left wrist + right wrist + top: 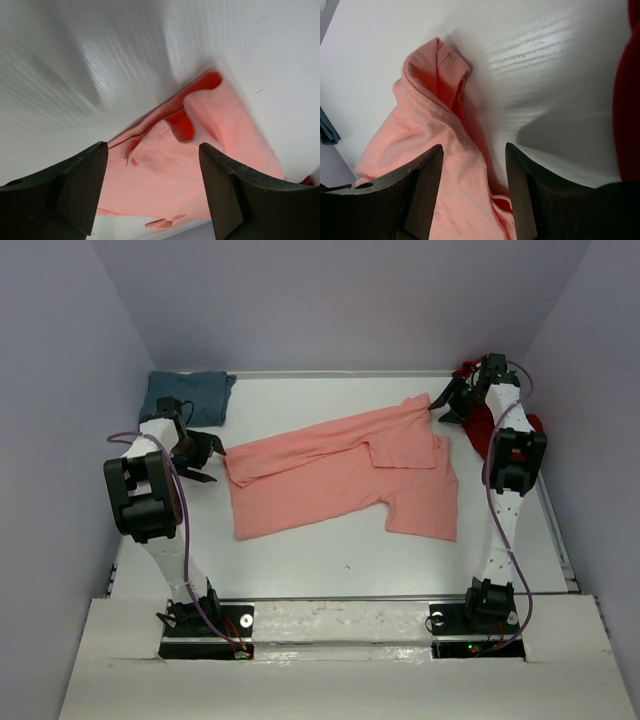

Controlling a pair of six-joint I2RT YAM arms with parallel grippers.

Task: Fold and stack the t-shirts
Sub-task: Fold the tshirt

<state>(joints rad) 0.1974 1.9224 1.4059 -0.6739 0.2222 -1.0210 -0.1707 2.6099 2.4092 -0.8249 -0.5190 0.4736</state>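
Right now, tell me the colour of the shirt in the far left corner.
The shirt is plain teal blue-green, seen best in the top external view.

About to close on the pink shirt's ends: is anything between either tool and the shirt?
Nothing visible. The left tool and right tool are both open, with only the pink shirt and bare table ahead of them. The dark red shirt and teal shirt lie off to the sides.
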